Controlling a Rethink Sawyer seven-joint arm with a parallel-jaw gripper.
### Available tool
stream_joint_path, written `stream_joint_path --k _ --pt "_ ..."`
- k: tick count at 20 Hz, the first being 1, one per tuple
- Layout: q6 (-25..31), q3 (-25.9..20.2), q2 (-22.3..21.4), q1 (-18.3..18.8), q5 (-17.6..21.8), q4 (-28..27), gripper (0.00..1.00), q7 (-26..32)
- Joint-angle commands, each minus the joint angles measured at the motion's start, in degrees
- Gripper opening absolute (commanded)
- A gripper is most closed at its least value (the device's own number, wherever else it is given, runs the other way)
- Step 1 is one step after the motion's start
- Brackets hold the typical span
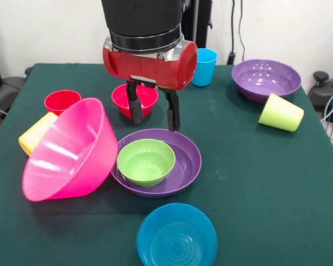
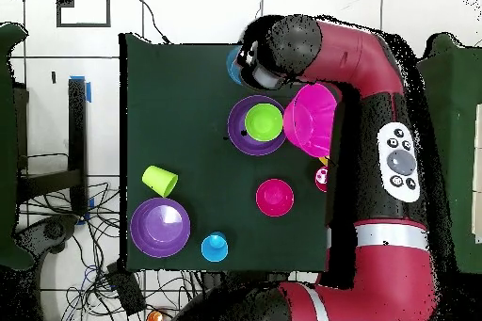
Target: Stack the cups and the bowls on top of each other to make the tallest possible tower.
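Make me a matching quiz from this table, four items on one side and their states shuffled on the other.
Items:
1. green bowl
2. pink bowl
3. lime cup
4. blue cup

States:
A. lying on its side
B. standing upright
C. nested in a purple bowl
D. tipped, leaning against the yellow cup

Pairs: 1-C, 2-D, 3-A, 4-B

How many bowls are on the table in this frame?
6: pink bowl tilted beside the yellow cup; green bowl inside a purple bowl; blue bowl nearest the camera; red bowl behind the gripper; second purple bowl.
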State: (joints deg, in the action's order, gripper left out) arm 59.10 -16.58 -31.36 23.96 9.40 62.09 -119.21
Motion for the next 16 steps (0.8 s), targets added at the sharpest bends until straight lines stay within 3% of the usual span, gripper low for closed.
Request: stream_joint_path --k 1,10,16 --pt "2.6 -2.3 0.2 -0.4 0.7 -0.3 1.00 4.5" --pt "2.0 -2.0 -0.6 -0.2 0.7 1.3 1.00 4.5" --pt "3.2 -2.0 0.3 -0.2 0.9 -0.7 1.00 4.5"
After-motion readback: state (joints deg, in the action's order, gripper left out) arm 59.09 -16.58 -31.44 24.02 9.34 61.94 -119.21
